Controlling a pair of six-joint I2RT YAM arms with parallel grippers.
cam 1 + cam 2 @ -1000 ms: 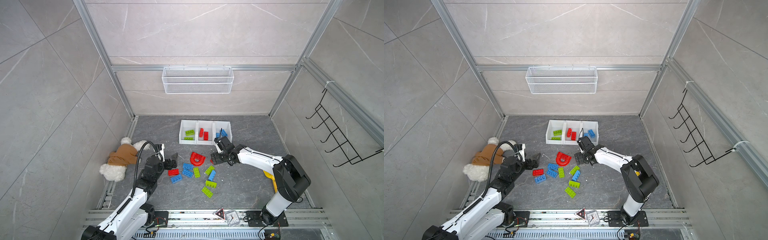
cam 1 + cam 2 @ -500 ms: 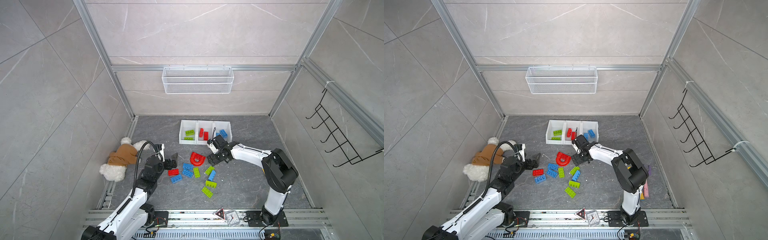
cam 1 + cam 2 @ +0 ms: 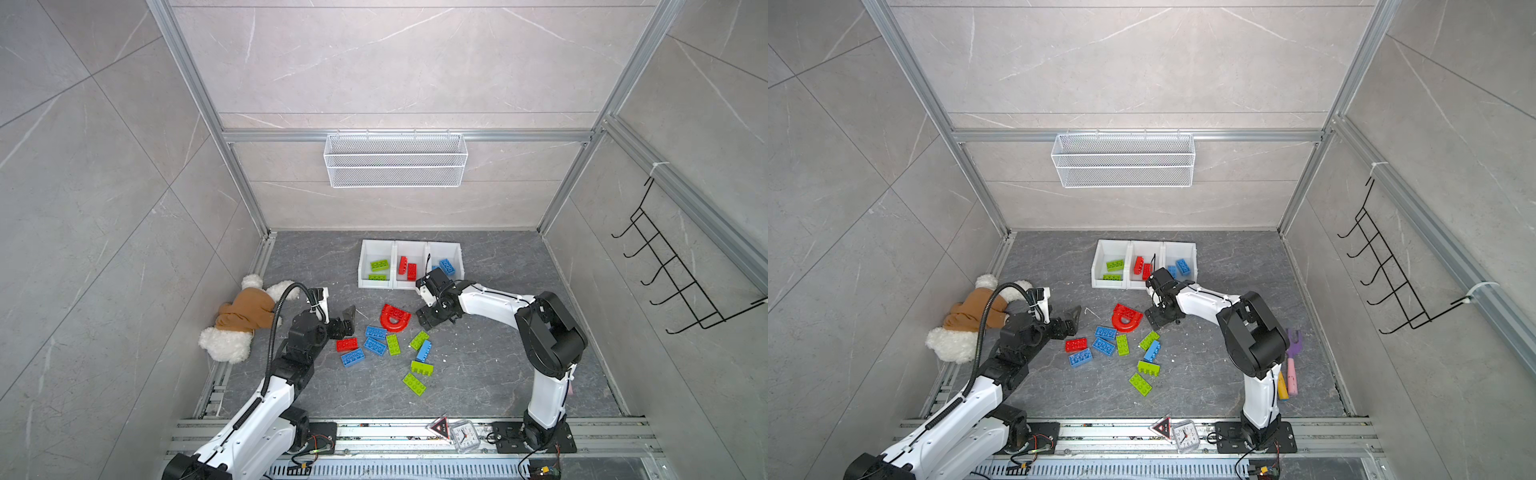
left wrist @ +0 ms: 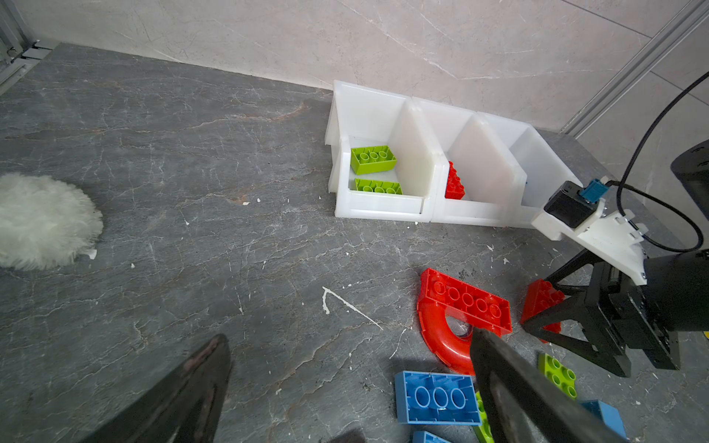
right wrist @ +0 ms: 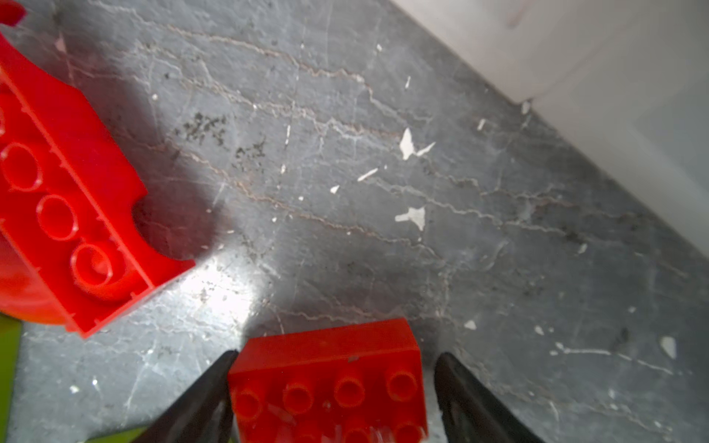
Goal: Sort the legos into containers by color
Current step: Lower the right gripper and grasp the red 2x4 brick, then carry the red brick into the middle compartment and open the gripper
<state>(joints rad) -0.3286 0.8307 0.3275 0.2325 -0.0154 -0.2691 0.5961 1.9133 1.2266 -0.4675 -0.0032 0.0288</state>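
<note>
My right gripper (image 5: 337, 354) straddles red lego (image 5: 330, 383), jaws spread, slight gap one side; lego partly cut off; left gripper (image 4: 348, 336) wide apart, empty.

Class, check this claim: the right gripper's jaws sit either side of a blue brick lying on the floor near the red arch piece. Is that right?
Not quite: the brick is red, not blue. The right wrist view shows the right gripper with its jaws either side of a red brick lying on the floor near the red arch piece.
</note>
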